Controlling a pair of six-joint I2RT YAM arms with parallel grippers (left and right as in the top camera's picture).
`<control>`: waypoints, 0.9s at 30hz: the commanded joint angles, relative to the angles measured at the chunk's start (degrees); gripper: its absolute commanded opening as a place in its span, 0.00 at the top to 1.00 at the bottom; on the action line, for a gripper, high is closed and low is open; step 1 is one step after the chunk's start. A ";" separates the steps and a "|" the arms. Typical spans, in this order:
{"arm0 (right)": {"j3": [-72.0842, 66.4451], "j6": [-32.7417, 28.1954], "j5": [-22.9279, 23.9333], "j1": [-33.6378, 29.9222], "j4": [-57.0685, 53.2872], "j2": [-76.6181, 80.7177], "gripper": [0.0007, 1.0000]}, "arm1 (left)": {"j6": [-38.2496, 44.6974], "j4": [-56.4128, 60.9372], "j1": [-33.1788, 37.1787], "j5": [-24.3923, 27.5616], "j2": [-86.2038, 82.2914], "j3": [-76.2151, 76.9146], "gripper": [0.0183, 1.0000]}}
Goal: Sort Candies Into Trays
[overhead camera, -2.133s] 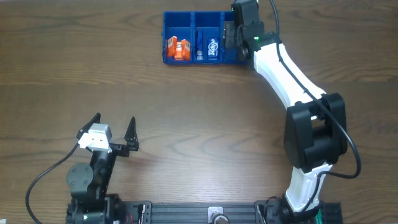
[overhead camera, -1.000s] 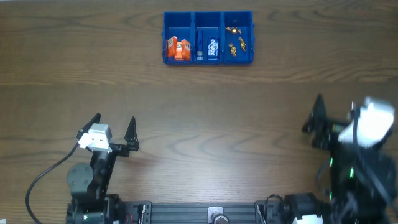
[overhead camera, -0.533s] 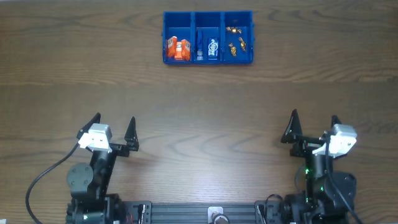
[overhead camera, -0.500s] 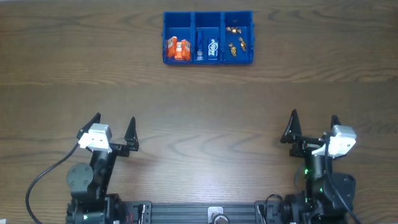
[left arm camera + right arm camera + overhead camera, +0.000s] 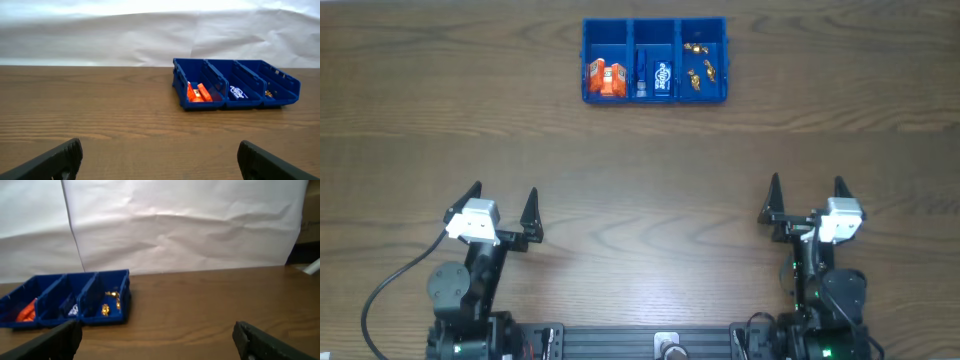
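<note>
**Right claw back from the tray, both claws parked wide open**

Two seconds ago the right claw (image 5: 807, 185) was up at the tray's right-hand compartment. It has since pulled all the way back to the near edge of the worktop (image 5: 640, 170). Over the last half second it has also shifted a little toward the middle. The left claw (image 5: 504, 190) has not moved in that time.

Both claws now sit raised near their bases, well apart from each other, with the fingers spread wide and nothing between them. Each wrist view shows its own two dark fingertips far apart, with bare wood between them.

The blue tray (image 5: 620, 99) lies at the far side of the worktop, a little right of centre, well away from both claws. It has three compartments side by side:

- **Left compartment:** the orange candies (image 5: 605, 78) lie close together.
- **Middle compartment:** a blue-and-white candy (image 5: 661, 75) lies here, with a small pale piece just beside it that is too small to make out.
- **Right compartment:** several gold candies (image 5: 701, 62) are scattered about.

In the wrist views the tray stands before a creased white backdrop (image 5: 100, 40) that rises behind the far edge of the worktop. The left wrist view shows the orange candies most plainly, and the right wrist view shows the gold ones.
</note>
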 commanded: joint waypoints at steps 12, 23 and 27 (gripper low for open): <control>-4.48 -7.54 -3.93 -0.35 -0.63 -0.42 0.00 | 0.85 -1.73 -0.20 1.14 -0.35 -1.22 0.00; -4.48 -8.26 -5.81 -2.36 -0.81 -0.42 0.00 | 0.85 -1.70 -0.20 1.14 -0.35 -1.22 0.00; -4.48 -8.28 -5.81 -2.36 -1.49 -0.42 0.00 | 0.83 -1.70 -0.20 1.14 -0.35 -1.22 0.00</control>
